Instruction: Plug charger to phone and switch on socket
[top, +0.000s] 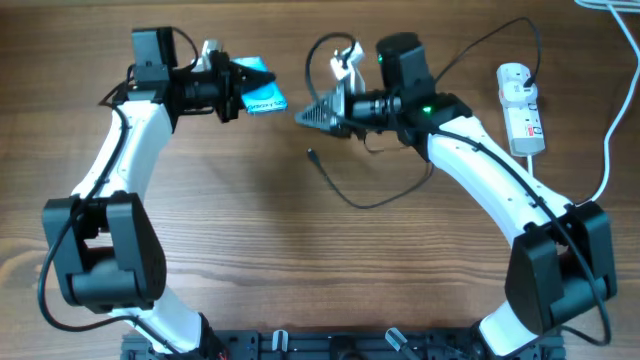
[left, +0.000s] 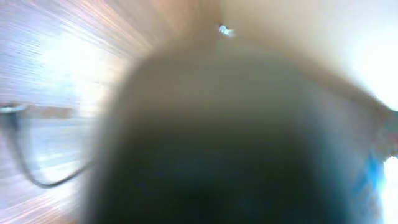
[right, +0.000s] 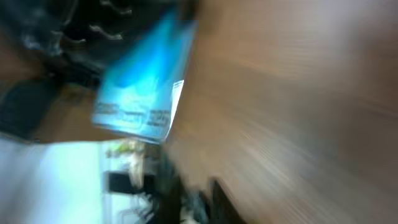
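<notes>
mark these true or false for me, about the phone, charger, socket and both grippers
1. The left gripper holds the phone. True.
2. The charger is plugged into the phone. False: its tip lies loose on the table, apart from the phone.
3. The socket lies at the far right of the table, beside the right arm. True.
4. The right gripper grips the socket. False: it is near the table's middle, facing the phone, well away from the socket.
5. The phone lies flat on the table next to the socket. False: it sits in the left gripper, on the opposite side from the socket.
</notes>
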